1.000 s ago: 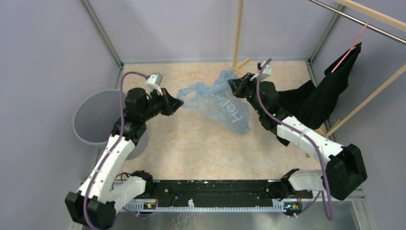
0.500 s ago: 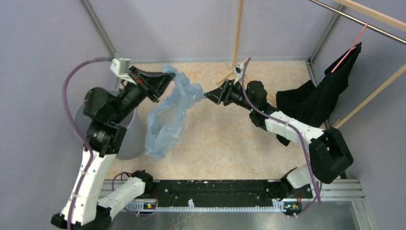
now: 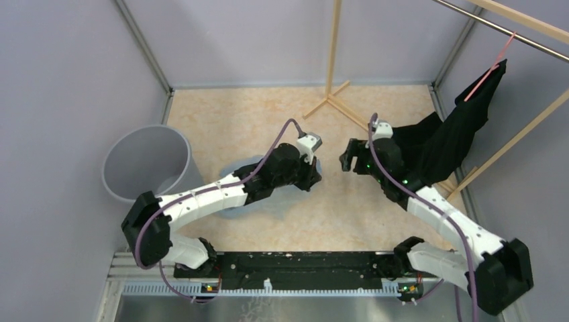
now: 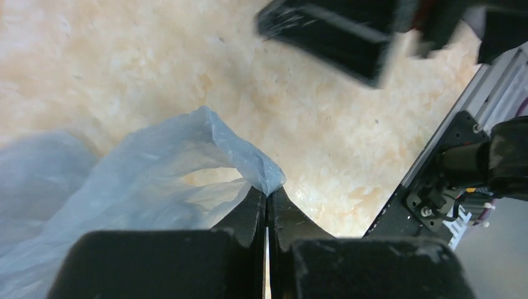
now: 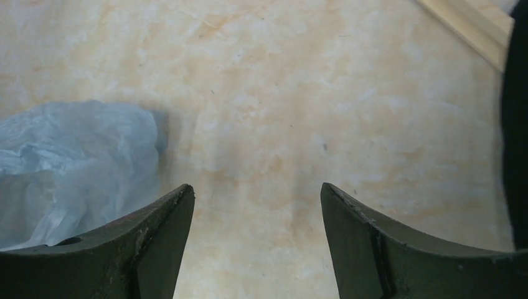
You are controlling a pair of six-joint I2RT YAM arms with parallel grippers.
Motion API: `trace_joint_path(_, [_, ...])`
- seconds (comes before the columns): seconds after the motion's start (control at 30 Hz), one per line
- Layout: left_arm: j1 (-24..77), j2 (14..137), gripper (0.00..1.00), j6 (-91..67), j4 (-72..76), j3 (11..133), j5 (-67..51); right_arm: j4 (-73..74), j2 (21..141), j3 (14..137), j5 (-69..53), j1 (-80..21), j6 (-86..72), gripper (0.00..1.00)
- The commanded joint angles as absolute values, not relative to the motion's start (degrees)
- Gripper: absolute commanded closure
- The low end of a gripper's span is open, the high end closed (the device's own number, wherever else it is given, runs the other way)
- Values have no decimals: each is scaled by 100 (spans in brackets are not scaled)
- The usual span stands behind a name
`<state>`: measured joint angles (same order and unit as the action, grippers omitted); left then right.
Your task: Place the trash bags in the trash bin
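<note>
since half a second ago the left arm [image 3: 201,196] has swung away from the trash bin [image 3: 137,157] and now stretches low across the middle of the counter [image 3: 376,221] – the trash bag [image 3: 275,200] has come with it and no longer dangles beside the bin. the left fingers [image 4: 252,212] are pressed together on a peaked fold of the light-blue film, and the rest of the bag trails back under the arm, crumpled on the counter and well apart from the bin, which stands upright at the left edge. the right fingers [image 5: 155,237] have pulled back toward the right and stand spread wide with nothing between them – only bare counter shows in the gap, and the bag lies off to their left, not touching them. behind the right arm a black garment [image 3: 463,127] hangs from a pink hanger, and a wooden stand [image 3: 332,80] rises at the far side.
</note>
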<state>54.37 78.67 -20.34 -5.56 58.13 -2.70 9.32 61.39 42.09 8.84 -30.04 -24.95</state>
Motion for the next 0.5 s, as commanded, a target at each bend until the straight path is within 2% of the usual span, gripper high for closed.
trace_joint_path(0.0, [5484, 8014, 100, -2294, 537, 5602, -459, 1506, 5039, 3915, 1370, -2986, -2219, 25])
trace_joint_path(0.1, [5484, 8105, 100, -2354, 550, 5620, -761, 1478, 4680, 3800, 988, -2988, -2271, 25])
trace_joint_path(0.17, [5484, 8161, 93, -2339, 475, 5688, -1059, 1421, 4652, 3824, 609, -2984, -2335, 25])
trace_joint_path(0.2, [5484, 8170, 85, -2319, 350, 5746, -1161, 1375, 4695, 3861, 382, -2990, -2348, 26])
trace_joint_path(0.33, [5484, 7889, 34, -2084, -666, 5955, -1193, 1332, 4937, 3973, -465, -2992, -2423, 25])
trace_joint_path(0.4, [5485, 7491, 19, -1942, -971, 5783, -1021, 1218, 4969, 3904, -794, -3010, -2426, 24])
trace_joint_path(0.47, [5484, 6912, 10, -1816, -1252, 5496, -809, 1088, 4995, 3803, -1034, -3031, -2444, 23])
